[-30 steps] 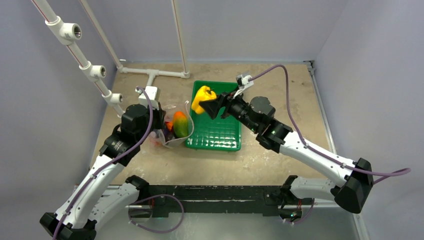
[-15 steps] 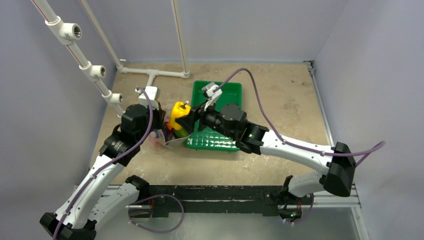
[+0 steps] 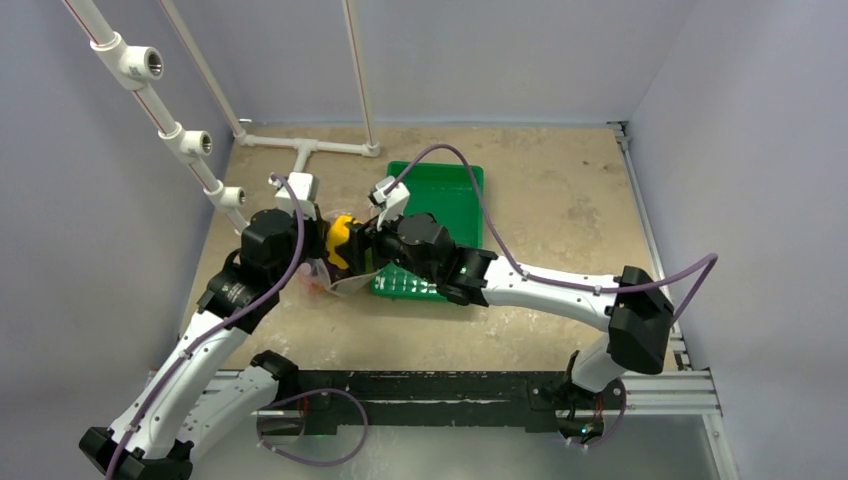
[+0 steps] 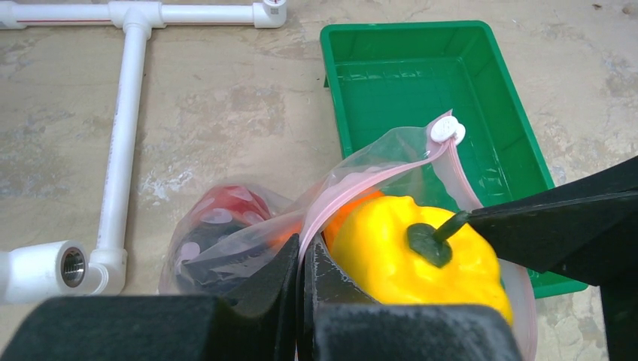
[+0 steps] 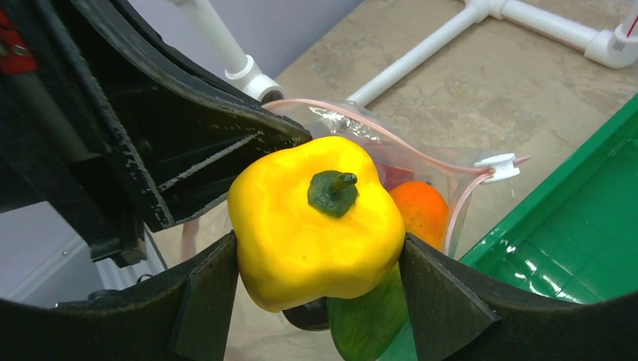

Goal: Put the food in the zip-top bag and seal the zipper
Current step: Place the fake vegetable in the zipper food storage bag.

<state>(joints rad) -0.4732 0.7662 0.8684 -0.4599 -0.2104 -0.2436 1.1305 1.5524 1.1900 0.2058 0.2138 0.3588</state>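
My right gripper (image 5: pixel 316 259) is shut on the yellow pepper (image 5: pixel 316 222) and holds it at the mouth of the clear zip-top bag (image 4: pixel 233 241); the pepper also shows in the top view (image 3: pixel 340 240) and the left wrist view (image 4: pixel 414 252). My left gripper (image 4: pixel 305 259) is shut on the bag's pink zipper strip (image 4: pixel 361 180) and holds the mouth open. A white slider (image 4: pixel 448 131) sits at the zipper's end. Inside the bag lie an orange piece (image 5: pixel 421 210), a green-orange mango (image 5: pixel 369 320), a dark piece and a red piece (image 4: pixel 226 210).
The green tray (image 3: pixel 440 200) stands just right of the bag, partly under the right arm. White pipes (image 3: pixel 310 147) run along the back left of the table. The left arm's wrist (image 3: pixel 272 240) is close beside the right gripper.
My right gripper has carried the yellow pepper left from above the tray to the bag's mouth. The left gripper has stayed in place, holding the bag.
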